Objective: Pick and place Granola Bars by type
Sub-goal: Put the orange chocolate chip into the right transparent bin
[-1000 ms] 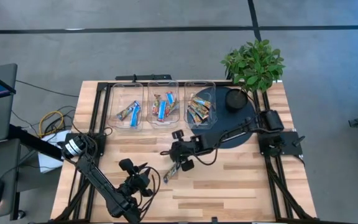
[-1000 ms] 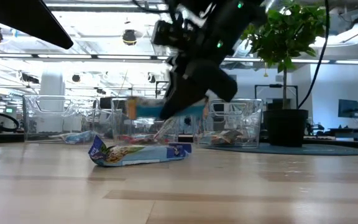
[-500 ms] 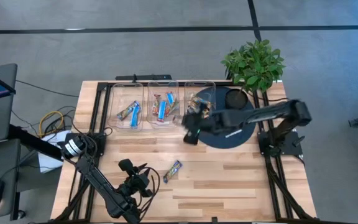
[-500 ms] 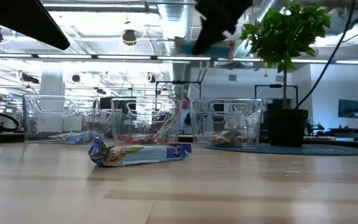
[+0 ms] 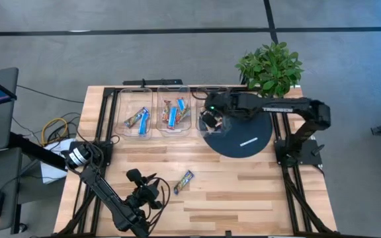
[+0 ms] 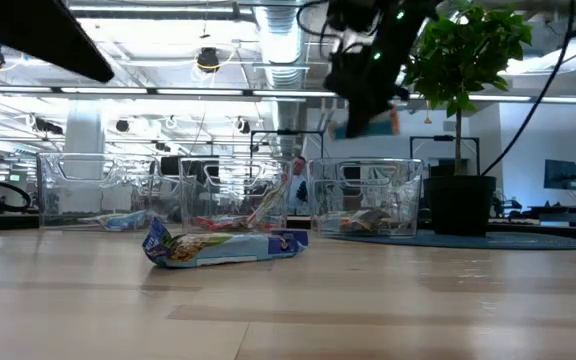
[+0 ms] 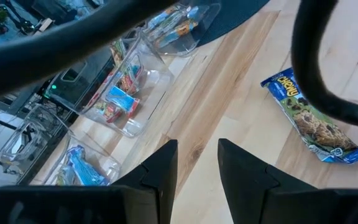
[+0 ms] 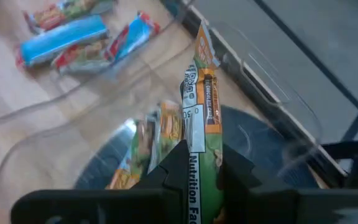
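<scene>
My right gripper [image 5: 209,120] hovers over the right-hand clear bin [image 5: 225,92] and is shut on a green-and-orange granola bar [image 8: 199,99], which also shows in the low view as a bar [image 6: 370,124] above the bin. One blue-and-tan bar [image 5: 184,181] lies flat on the wood, seen again from table height [image 6: 224,246] and in the left wrist view [image 7: 312,121]. More bars lie in the left bin [image 5: 136,119], the middle bin [image 5: 173,114] and the right one. My left gripper [image 7: 197,165] waits open near the table's near edge, left of the loose bar. My right gripper pinches the green-and-orange bar between its two fingers [image 8: 174,163] at its near end, on the printed panel [image 8: 196,155]. The rest of the bar sticks out past the fingertips. It is lifted clear, tilted, hanging below the gripper above the right bin.
A dark round mat [image 5: 243,135] with a small white stick mark [image 5: 247,141] lies right of the bins. A potted plant [image 5: 270,66] stands at the far right corner. Bare wood stretches around the loose bar toward the near edge.
My right gripper, shut on a bar, has risen from beside the loose bar at mid-table and swung toward the far edge, ending above the right bin. The held bar went up with it, clear of the table. The loose blue-and-tan bar stayed put.
</scene>
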